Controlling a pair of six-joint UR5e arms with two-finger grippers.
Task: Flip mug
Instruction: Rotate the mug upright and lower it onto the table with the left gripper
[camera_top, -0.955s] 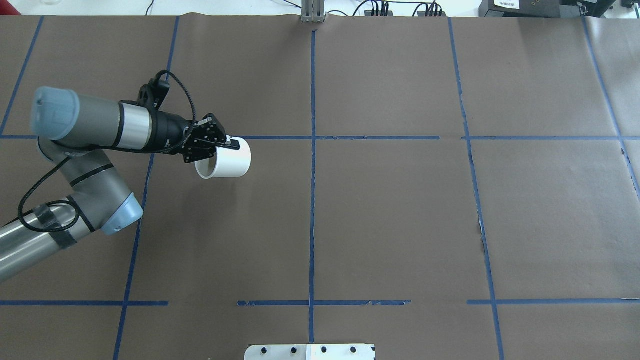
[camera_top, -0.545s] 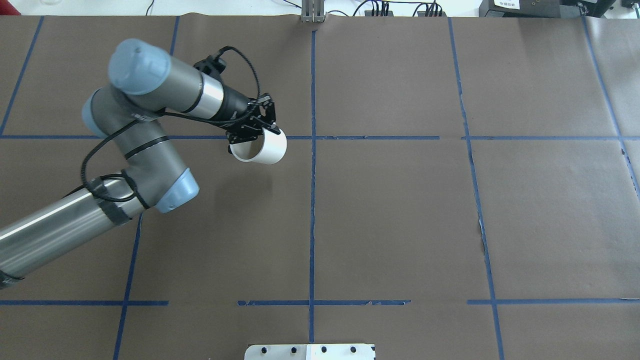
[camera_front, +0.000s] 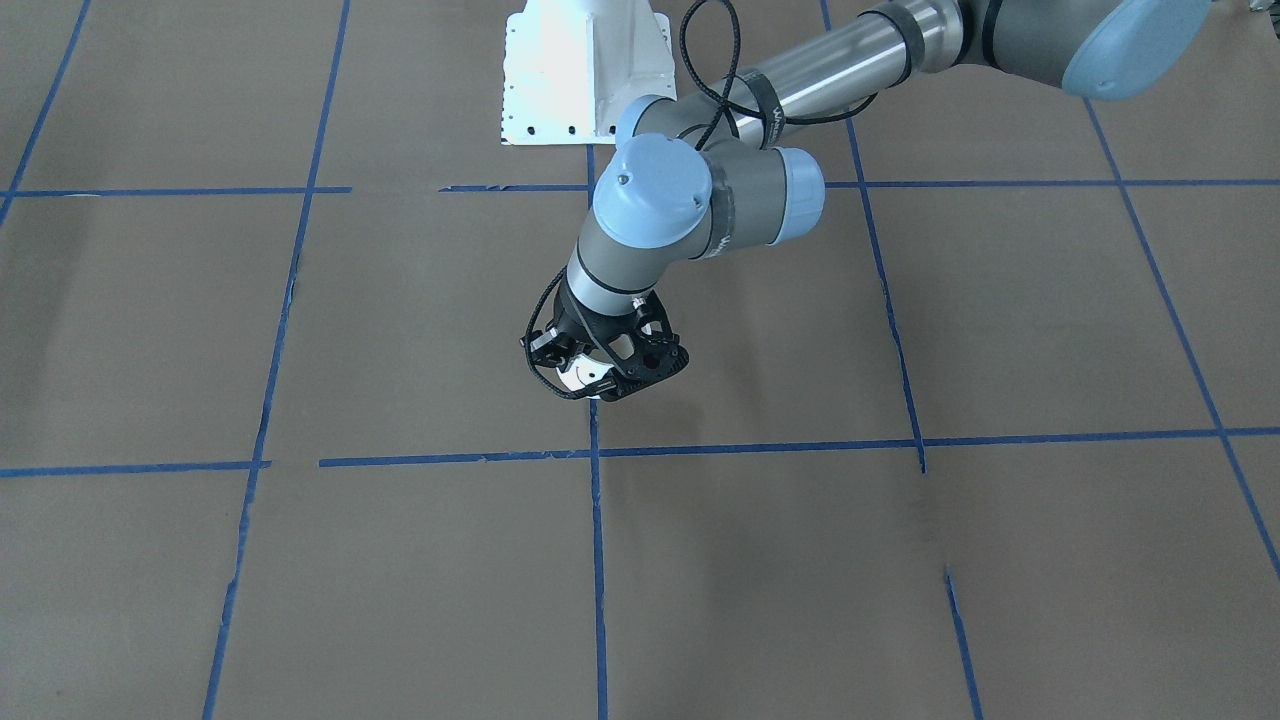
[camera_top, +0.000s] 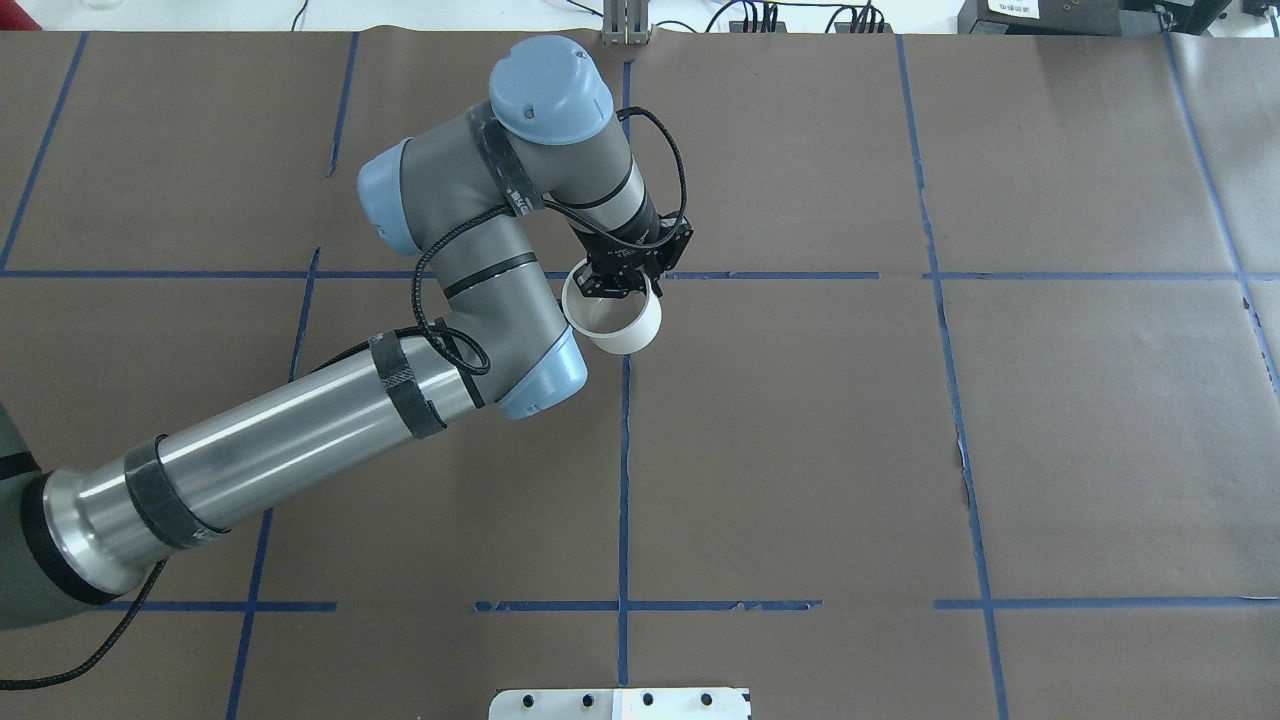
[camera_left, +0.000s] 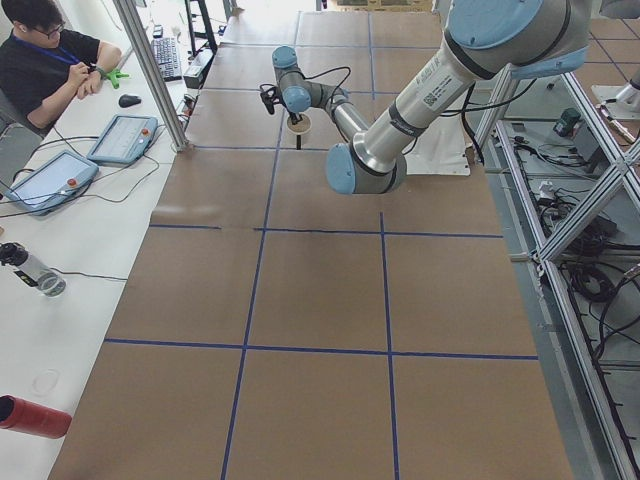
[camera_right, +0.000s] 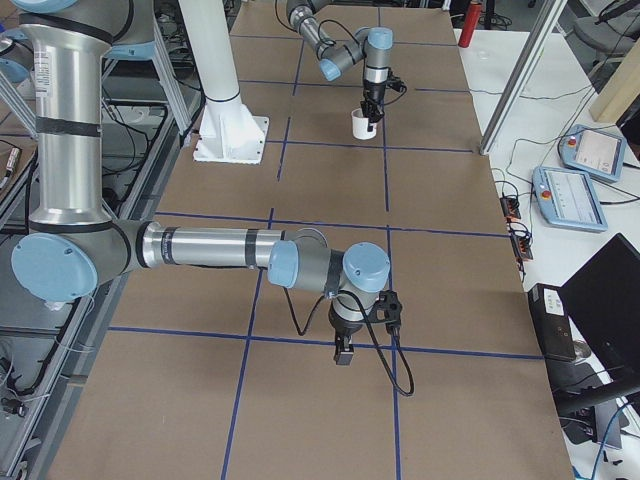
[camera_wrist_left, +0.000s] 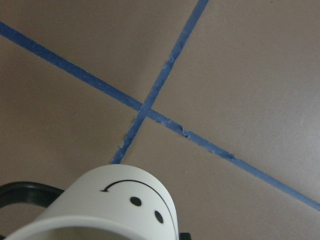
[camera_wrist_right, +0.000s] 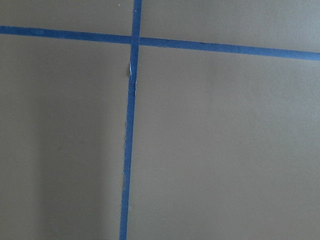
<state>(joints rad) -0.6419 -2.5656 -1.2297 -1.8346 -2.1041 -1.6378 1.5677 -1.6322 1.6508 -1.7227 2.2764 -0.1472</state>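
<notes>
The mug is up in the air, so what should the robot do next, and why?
Probably lower it gently onto the table. The mug hangs mouth-up in the left gripper, jaws shut on its rim, so it looks flipped already.

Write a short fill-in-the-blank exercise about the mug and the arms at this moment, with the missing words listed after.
1. The mug is held by the ___ tool.
2. The face drawn on the mug's side is a ___ face.
3. The mug's handle is ___ in colour.
4. The tape lines on the table are ___.

Missing words: left; smiley; black; blue
</notes>
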